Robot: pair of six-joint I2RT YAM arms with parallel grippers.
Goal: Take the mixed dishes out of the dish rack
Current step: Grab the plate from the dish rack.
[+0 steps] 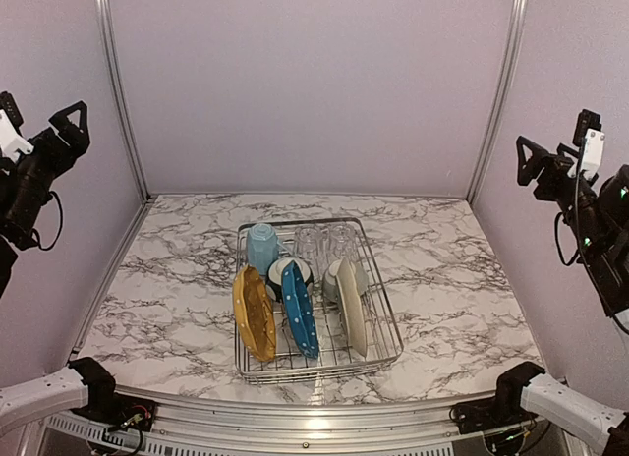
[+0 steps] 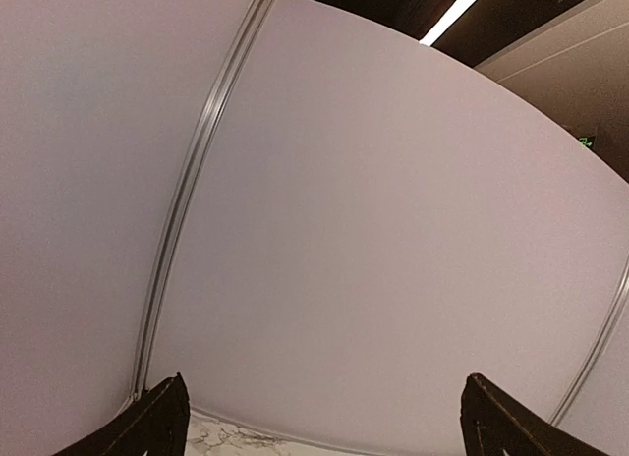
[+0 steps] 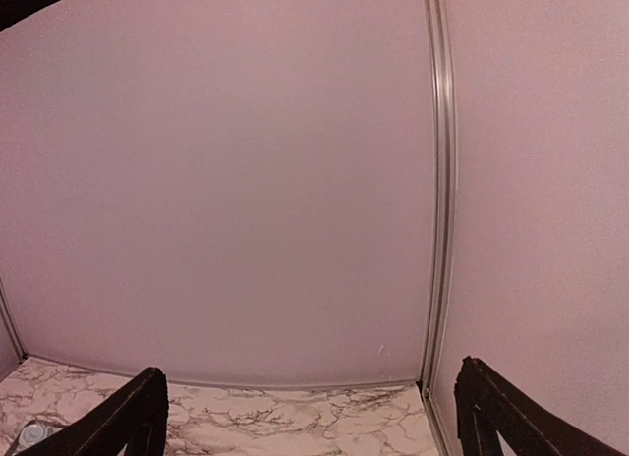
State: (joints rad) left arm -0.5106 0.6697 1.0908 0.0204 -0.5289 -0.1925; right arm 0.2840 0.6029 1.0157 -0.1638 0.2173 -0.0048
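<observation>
We look down on a white, grey-veined marble counter (image 1: 167, 299) enclosed by pale lilac walls (image 1: 314, 92). At its near corners sit the left arm's base (image 1: 93, 389) and the right arm's base (image 1: 511, 389). Both arms hang high, well apart from the dishes. The left gripper (image 1: 44, 124) is beyond the counter's left edge and the right gripper (image 1: 560, 142) beyond its right edge. Each has its fingers spread wide and released, grasping nothing. In the wrist views only bare wall and a strip of the counter show between the dark fingertips (image 2: 162, 417).

The dish rack (image 1: 324, 370), a silver wire basket, sits midway between the left and right edges, its near rim close to the near edge. Every dish is inside it.

- **Near half:** three plates stand on edge. They are a yellow plate (image 1: 254, 313) on the left, a white-dotted blue plate (image 1: 300, 323) in the middle and a beige plate (image 1: 352, 320) on the right.
- **Just behind the plates:** a dark-teal-and-white bowl (image 1: 285, 274) and a grey-green bowl (image 1: 334, 279) stand tilted.
- **Far side of the rack:** a light blue mug (image 1: 261, 248), seemingly mouth down, occupies the left corner. A clear glass (image 1: 308, 246) and a second clear glass (image 1: 343, 242) stand to its right.
</observation>
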